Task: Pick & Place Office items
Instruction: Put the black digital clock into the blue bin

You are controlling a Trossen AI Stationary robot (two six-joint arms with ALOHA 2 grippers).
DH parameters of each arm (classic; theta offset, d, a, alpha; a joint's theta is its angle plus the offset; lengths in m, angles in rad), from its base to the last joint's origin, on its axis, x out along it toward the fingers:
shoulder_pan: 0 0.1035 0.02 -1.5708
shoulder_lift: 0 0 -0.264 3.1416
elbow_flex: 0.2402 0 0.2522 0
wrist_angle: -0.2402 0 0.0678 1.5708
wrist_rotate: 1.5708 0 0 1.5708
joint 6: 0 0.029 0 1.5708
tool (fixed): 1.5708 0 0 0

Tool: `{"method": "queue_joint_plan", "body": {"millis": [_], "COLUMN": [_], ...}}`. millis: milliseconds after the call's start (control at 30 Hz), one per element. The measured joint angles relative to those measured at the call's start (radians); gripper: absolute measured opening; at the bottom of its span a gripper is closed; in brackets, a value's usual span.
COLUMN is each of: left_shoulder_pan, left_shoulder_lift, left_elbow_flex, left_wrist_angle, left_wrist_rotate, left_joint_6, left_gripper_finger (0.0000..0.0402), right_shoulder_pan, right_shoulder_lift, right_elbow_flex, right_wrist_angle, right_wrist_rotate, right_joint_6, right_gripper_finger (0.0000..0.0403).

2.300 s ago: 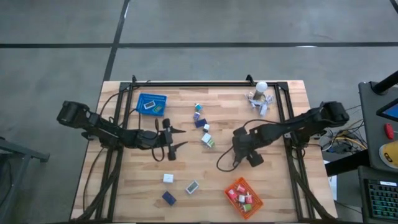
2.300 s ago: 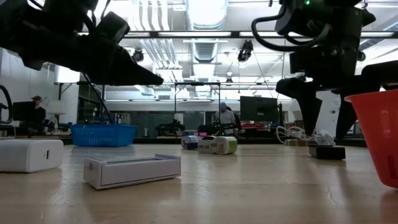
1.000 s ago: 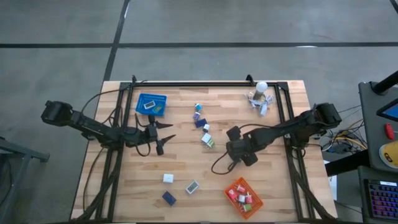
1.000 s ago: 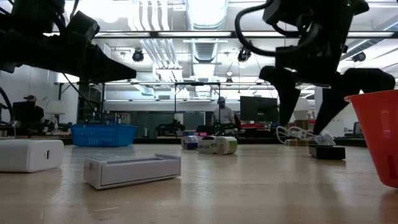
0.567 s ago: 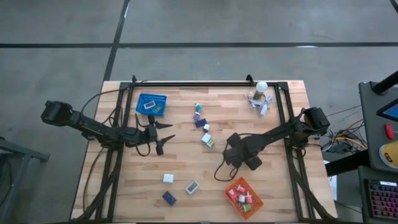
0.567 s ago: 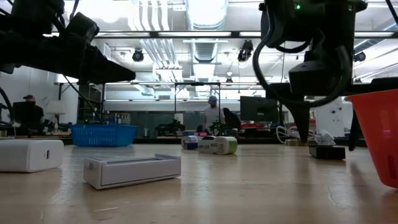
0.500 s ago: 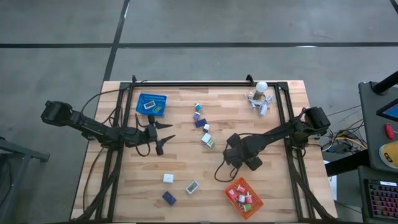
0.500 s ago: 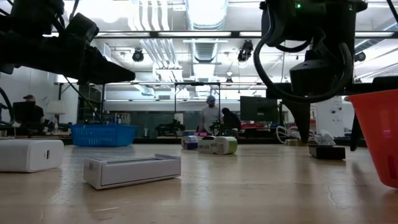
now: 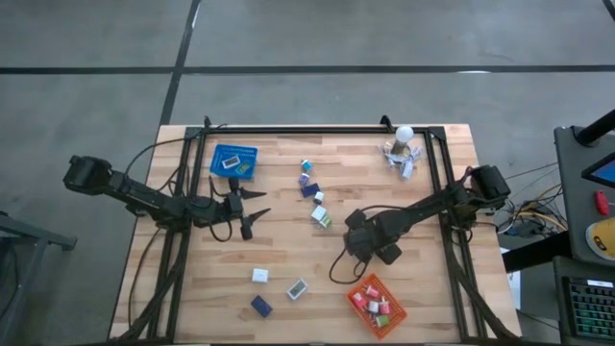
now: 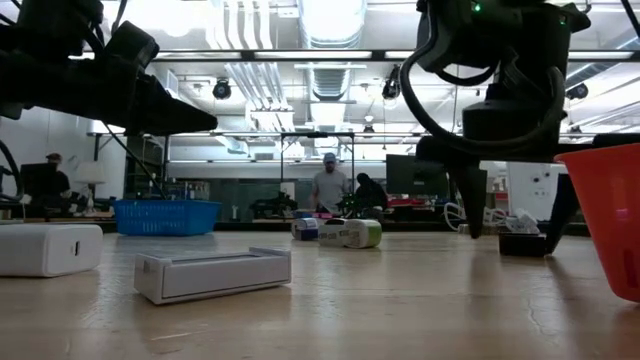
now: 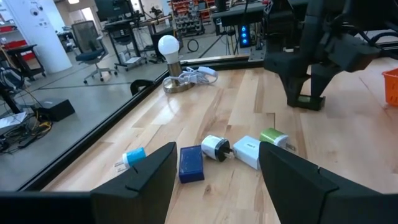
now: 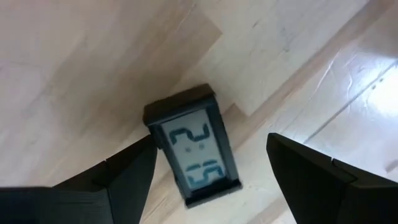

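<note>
A small black digital clock [image 12: 193,149] lies flat on the table, display up, between the open fingers of my right gripper [image 12: 211,140]. The right gripper [image 10: 512,222] points down over it just right of the table's middle, one finger on each side of the clock [image 10: 522,244] and apart from it. My left gripper [image 9: 266,202] hangs open above the table's left half. More office items, a blue box [image 11: 191,163], a white plug [image 11: 214,148] and a green roll [image 11: 272,137], lie in a loose line near the middle [image 9: 313,192].
A blue basket [image 9: 234,160] holding two items sits far left; an orange basket [image 9: 376,305] with several items sits near right. A white ball-topped cluster [image 9: 402,149] stands at the far right. A white box [image 9: 259,275], a grey box [image 9: 297,288] and a dark blue box [image 9: 260,306] lie near the front edge.
My right gripper has turned about its wrist and come down, so its fingers now stand on either side of the black clock close to the table. It has stayed open. The clock has kept its place.
</note>
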Motion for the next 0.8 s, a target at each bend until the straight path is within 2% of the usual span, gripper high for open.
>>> {"method": "queue_joint_plan", "body": {"millis": [233,433,633,800], "left_shoulder_pan": [0.0,0.0,0.0,0.0], "left_shoulder_lift": [0.0,0.0,0.0,0.0], "left_elbow_flex": [0.0,-0.001,-0.002,-0.002], "left_wrist_angle": [0.0,0.0,0.0,0.0], "left_wrist_rotate": [-0.002,-0.002,-0.002,-0.002], "left_joint_6": [0.0,0.0,0.0,0.0], "left_gripper_finger": [0.0232,0.0232,0.0232,0.0232], "right_shoulder_pan": [-0.001,-0.001,-0.002,-0.002], "right_shoulder_lift": [0.007,0.011,0.014,0.016], "right_elbow_flex": [-0.01,-0.015,-0.018,-0.018], "right_wrist_angle": [0.013,0.014,0.011,0.007], "right_wrist_rotate": [-0.015,-0.033,-0.079,-0.087], "right_joint_6": [-0.014,-0.014,-0.006,0.006], "right_gripper_finger": [0.0294,0.0273,0.0219,0.0144]}}
